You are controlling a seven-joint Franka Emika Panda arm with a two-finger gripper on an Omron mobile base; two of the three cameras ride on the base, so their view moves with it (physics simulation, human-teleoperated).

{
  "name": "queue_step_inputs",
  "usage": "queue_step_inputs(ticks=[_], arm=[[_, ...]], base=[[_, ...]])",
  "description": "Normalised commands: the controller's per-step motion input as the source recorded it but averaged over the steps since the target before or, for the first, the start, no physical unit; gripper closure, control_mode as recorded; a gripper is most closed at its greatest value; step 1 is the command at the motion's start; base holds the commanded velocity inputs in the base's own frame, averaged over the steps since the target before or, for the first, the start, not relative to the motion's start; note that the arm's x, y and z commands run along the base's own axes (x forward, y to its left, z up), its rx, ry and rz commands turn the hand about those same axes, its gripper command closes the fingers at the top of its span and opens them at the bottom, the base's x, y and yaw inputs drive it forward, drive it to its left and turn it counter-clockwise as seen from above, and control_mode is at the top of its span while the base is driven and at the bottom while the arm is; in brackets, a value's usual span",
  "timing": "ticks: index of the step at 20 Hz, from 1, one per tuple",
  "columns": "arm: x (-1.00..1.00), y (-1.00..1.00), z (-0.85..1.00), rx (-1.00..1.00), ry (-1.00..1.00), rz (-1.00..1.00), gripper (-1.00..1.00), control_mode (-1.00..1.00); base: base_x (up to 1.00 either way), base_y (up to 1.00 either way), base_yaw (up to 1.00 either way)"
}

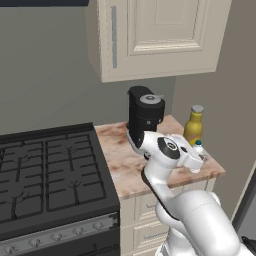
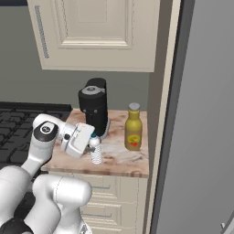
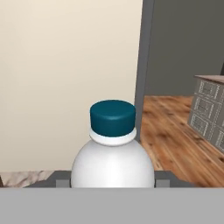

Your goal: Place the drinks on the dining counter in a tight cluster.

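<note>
Clamped around the small white water bottle [image 2: 96,153], the gripper [image 2: 93,142] is seen at the near edge of the small marble counter [image 2: 119,157], its fingers [image 3: 162,179] closed on either side of the bottle's rounded shoulder just below the blue cap [image 3: 113,117]. Whether the bottle's base touches the marble cannot be told. At the far left, the black stove [image 1: 50,175] is joined to the counter's left edge. Behind the gripper, the black coffee machine [image 2: 93,107] is set toward the far side of the counter. To the right of the held bottle, the yellow-amber bottle [image 2: 133,132] is placed upright near the beige wall [image 2: 157,114], apart from the water bottle. Above, a cream wall cabinet [image 2: 96,32] is mounted.
</note>
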Motion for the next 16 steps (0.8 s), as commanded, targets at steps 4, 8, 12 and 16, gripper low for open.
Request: queue_step_inputs(ticks=[4,8,12,16], arm=[[0.0,0.0,0.0,0.0,0.0,0.0,1.0,-1.0],[0.0,0.0,0.0,0.0,0.0,0.0,1.0,-1.0],[-0.01,0.0,0.0,0.0,0.0,0.0,1.0,1.0],[0.0,0.0,0.0,0.0,0.0,0.0,1.0,1.0]], base=[[0.0,0.0,0.0],[0.0,0.0,0.0],[-0.31,0.01,0.0],[-0.67,0.08,0.0]])
